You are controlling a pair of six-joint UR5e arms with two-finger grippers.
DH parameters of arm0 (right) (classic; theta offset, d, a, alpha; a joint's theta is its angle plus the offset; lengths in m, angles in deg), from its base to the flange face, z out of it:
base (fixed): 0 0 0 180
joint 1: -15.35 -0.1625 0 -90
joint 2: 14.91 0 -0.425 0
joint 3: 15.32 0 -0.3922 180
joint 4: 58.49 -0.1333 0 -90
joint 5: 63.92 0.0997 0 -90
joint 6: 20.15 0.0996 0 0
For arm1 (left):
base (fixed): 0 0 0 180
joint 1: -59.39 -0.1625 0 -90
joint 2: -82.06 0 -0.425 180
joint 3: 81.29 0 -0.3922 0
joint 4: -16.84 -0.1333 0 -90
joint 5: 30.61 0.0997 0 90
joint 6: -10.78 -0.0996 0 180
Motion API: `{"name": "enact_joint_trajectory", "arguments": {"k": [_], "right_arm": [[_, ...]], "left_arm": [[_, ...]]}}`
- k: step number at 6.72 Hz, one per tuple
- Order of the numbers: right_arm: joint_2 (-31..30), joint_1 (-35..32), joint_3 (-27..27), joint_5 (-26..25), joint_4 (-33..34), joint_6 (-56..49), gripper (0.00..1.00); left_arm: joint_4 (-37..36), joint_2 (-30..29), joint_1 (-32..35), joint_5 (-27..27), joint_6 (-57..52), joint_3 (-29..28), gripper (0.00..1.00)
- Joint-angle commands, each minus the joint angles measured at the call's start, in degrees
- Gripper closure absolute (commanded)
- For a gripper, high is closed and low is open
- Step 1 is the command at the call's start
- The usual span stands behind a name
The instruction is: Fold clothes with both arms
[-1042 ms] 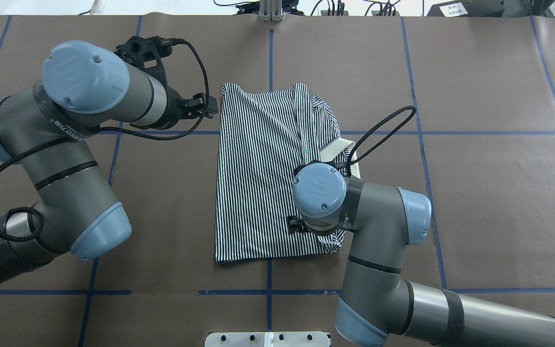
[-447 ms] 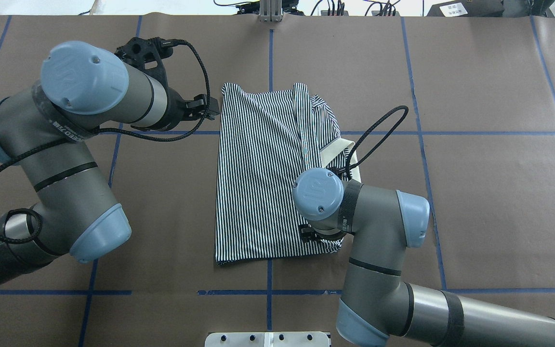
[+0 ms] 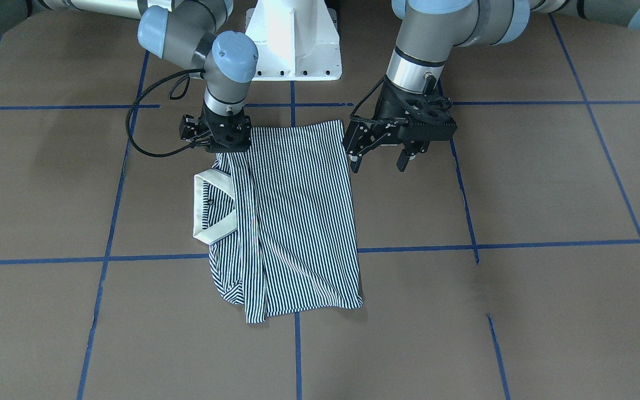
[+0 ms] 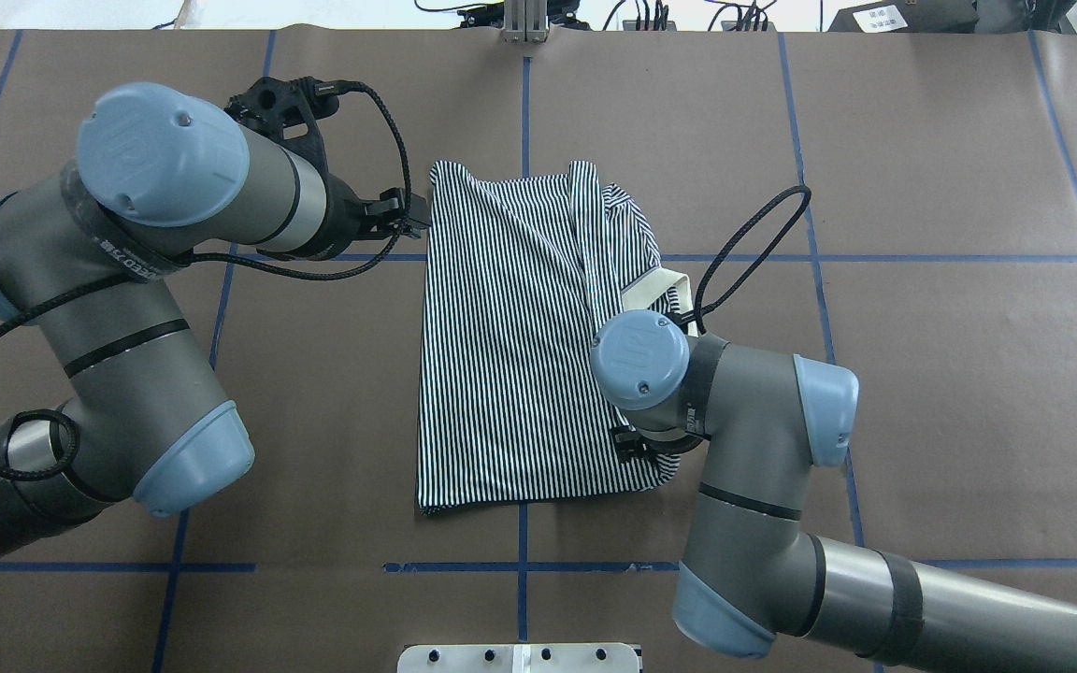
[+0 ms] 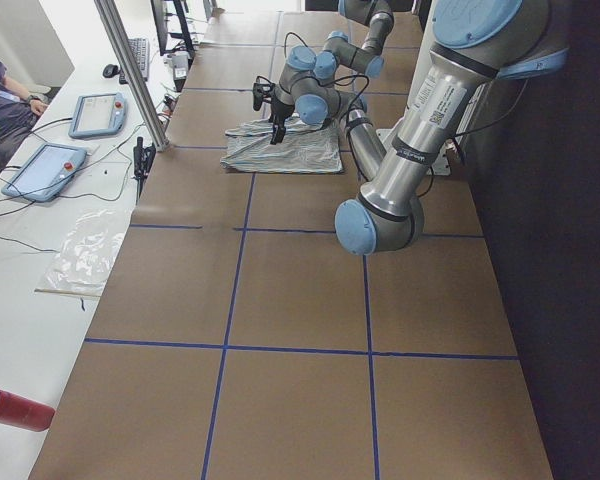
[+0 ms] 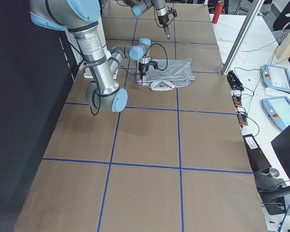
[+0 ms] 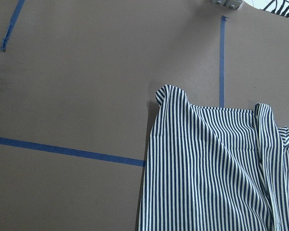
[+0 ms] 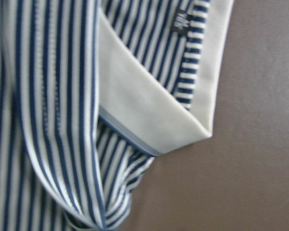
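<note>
The polo shirt (image 4: 510, 355) lies folded on the counter (image 4: 922, 393); seen from overhead, left fingers (image 3: 379, 158) gape empty by its 10 o'clock corner; right fingers (image 3: 219, 145) sit low at its 4 o'clock edge, open, not gripping.

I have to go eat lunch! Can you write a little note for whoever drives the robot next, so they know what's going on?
Left gripper: open, empty, hovering beside the polo shirt, on its left edge.
Right gripper: down on the shirt's right corner nearest the robot; open, not gripping.
Done: shirt lies on the table folded into a rectangle, collar sticking out on the robot's right.
Left: probably folding it across.
</note>
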Motion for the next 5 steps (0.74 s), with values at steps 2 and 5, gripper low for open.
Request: {"name": "enact_joint_trajectory", "arguments": {"k": [2,5], "right_arm": [[-9.9,-4.5,10.2,0.1,0.7,-6.9,0.00],[7.2,-7.5,-6.0,0.2,-8.4,-6.6,0.00]], "left_arm": [[0.1,0.1,-0.7,0.0,0.1,0.0,0.00],[0.0,0.1,-0.7,0.0,-0.5,1.6,0.00]]}}
